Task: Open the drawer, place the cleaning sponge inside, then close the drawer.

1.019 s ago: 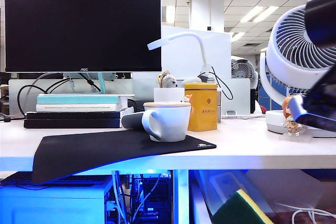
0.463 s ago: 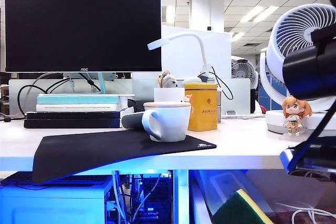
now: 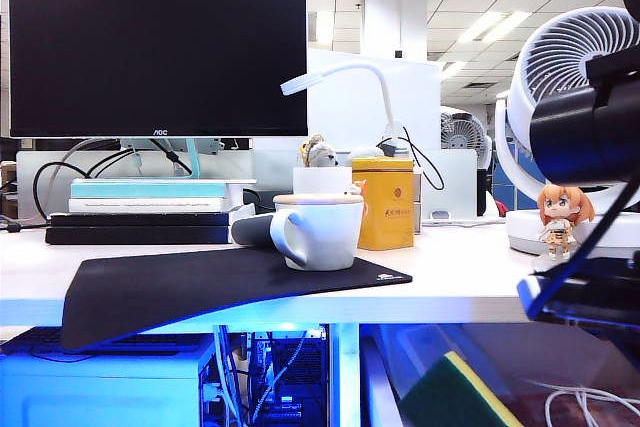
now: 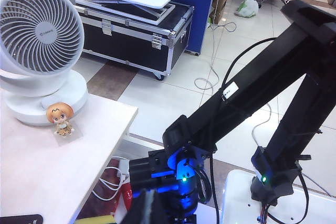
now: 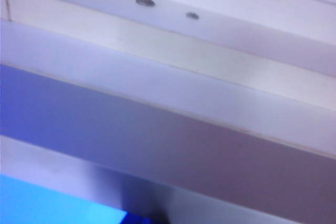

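Your right arm [image 3: 585, 132] comes in from the right side of the exterior view and drops past the front edge of the desk [image 3: 470, 282], close to the fan [image 3: 565, 72] and the small figurine [image 3: 558, 217]. In the left wrist view its wrist end sits below the desk corner, lit blue. The right pincer's fingers don't show in any view, but it is clenched. The right wrist cam is filled w/ pale bands at close range: the drawer [image 5: 157, 129] front glows blue-white, w/ a whiter strip and two screw heads next to it. You can't tell from this whether the drawer is pulled out.

The left pincer is clenched too (its fingers aren't clearly visible, but it grips nothing).

The cleaning sponge [image 3: 455, 397] is low in the exterior view, under the desk's front edge and right of the middle. It's tilted, w/ the dark green layer facing the cam and the yellow foam showing along one edge. What it rests on is out of sight. A thin yellow-green sliver of it also shows at the rim of the left wrist view, just beside the desk.

On the desk, the mug [image 3: 320, 232] stands on the black mouse pad [image 3: 200, 287], w/ the yellow tin [image 3: 384, 205] just behind it. The monitor [image 3: 155, 47] is at the back left, and the blue-lit computer case [image 3: 100, 382] sits below.
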`<control>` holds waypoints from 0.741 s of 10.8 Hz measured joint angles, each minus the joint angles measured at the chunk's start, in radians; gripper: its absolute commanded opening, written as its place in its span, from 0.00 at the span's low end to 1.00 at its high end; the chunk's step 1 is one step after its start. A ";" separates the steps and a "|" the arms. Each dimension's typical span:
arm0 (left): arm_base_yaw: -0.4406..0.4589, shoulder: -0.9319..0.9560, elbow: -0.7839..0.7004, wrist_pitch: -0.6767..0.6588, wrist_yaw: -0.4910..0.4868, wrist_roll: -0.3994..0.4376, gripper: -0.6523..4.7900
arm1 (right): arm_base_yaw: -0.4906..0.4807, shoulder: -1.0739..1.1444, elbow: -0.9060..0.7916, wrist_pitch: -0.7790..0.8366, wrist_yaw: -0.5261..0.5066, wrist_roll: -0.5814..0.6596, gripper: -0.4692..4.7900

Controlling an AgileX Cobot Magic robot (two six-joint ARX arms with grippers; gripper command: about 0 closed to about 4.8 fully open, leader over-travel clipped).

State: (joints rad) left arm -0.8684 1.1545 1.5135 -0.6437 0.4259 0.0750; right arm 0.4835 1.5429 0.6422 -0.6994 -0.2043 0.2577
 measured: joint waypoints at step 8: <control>0.000 0.000 0.000 0.000 0.000 0.000 0.11 | 0.000 0.000 0.000 0.154 0.053 0.000 0.08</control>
State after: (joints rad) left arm -0.8684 1.1545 1.5135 -0.6437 0.4255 0.0746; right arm 0.4831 1.5429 0.6426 -0.5449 -0.1509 0.2577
